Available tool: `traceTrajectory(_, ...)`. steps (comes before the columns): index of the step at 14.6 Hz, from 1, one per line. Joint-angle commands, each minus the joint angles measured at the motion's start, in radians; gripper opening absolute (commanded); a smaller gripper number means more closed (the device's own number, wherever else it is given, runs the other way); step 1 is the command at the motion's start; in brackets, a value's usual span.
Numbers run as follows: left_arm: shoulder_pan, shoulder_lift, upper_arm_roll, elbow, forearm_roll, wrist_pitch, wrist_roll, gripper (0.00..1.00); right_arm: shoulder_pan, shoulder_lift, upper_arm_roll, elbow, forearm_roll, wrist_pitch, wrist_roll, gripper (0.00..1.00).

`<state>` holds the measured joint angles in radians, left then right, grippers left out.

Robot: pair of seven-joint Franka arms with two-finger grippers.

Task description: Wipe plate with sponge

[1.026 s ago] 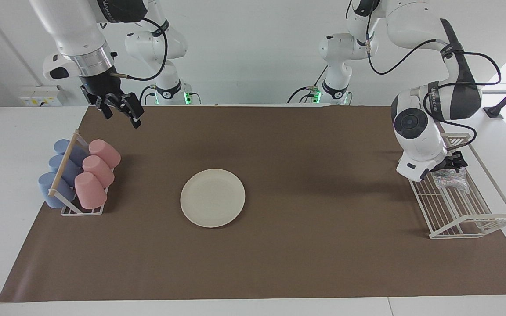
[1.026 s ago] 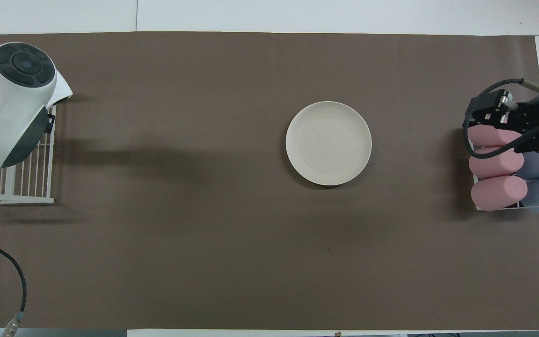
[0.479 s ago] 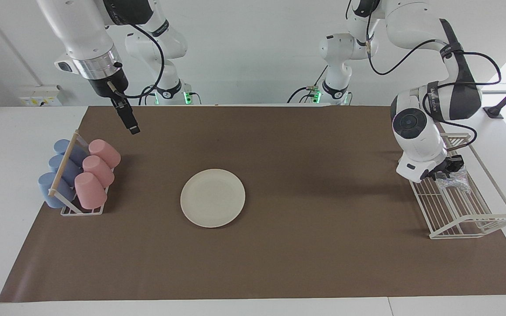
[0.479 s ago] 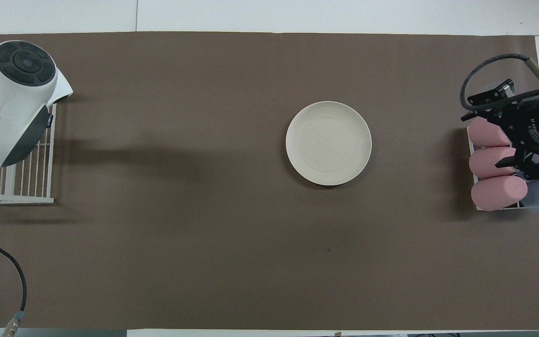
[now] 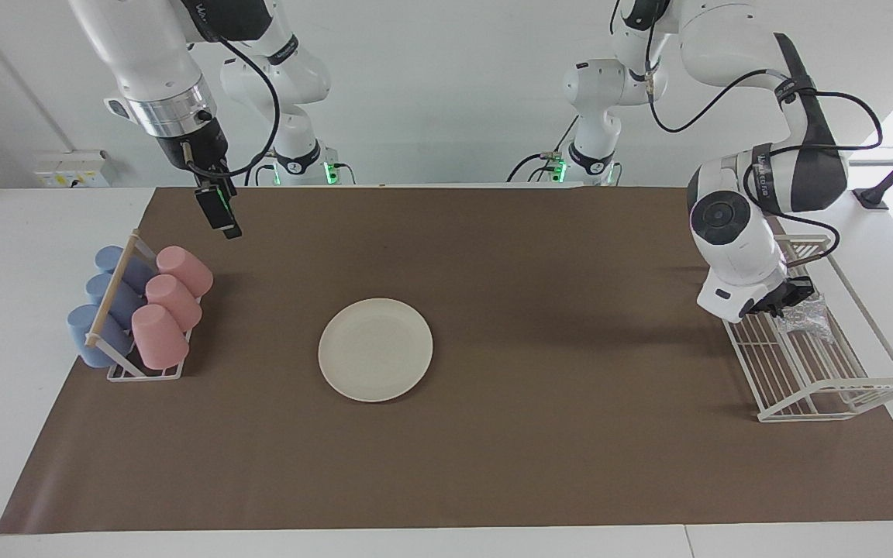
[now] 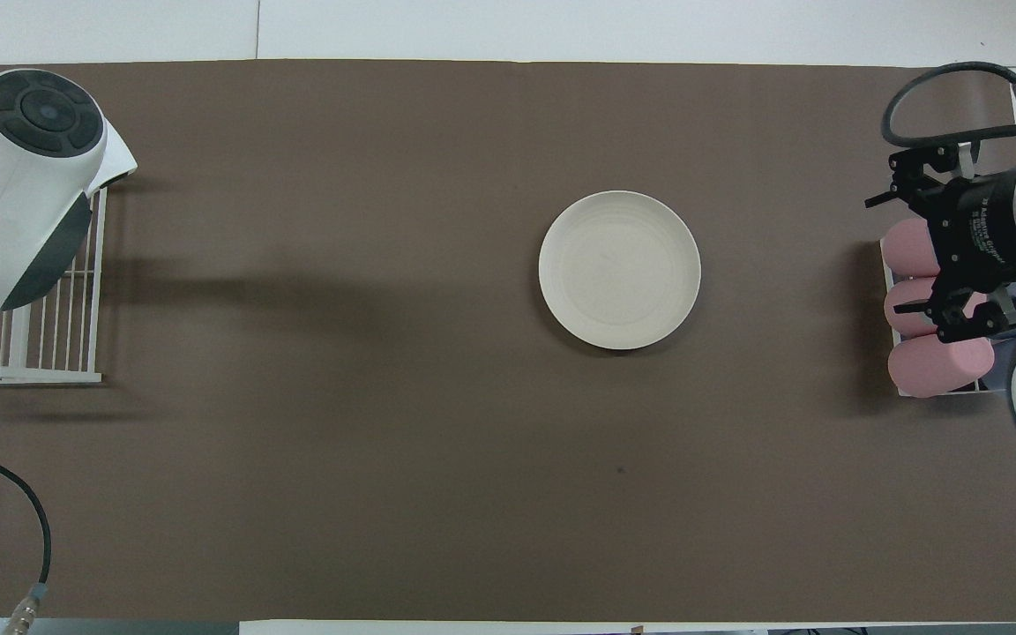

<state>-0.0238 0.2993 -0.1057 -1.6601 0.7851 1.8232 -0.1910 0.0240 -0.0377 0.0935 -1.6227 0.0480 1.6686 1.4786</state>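
Left pincer (image 5: 791,298) clamped on sponge (image 5: 805,316) — in rack (image 5: 826,387).

In the overhead view the left arm's wrist covers the sponge (image 5: 803,316) and much of the white wire rack (image 6: 49,335). The right gripper (image 6: 905,234) overlaps the pink cups (image 6: 936,363) there. The blue cups (image 5: 101,306) lie almost wholly under that arm.

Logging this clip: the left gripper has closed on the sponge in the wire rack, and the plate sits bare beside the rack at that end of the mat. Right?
Partly. The facing view shows the plate mid-mat, apart from the rack and closer to the cup holder. The rest holds: the left gripper is shut on the sponge in the rack, and the plate is bare.
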Motion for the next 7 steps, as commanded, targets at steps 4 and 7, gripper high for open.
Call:
traceTrajectory(4, -0.007, 0.007, 0.006, 0.230, -0.244, -0.209, 0.028, 0.00, 0.047, -0.025, 0.006, -0.034, 0.012, 0.046, 0.104, 1.00)
traceTrajectory(7, -0.004, 0.001, 0.006, 0.319, -0.410, -0.306, 0.027, 0.00, 0.033, -0.037, 0.006, -0.061, 0.012, 0.045, 0.124, 1.00)
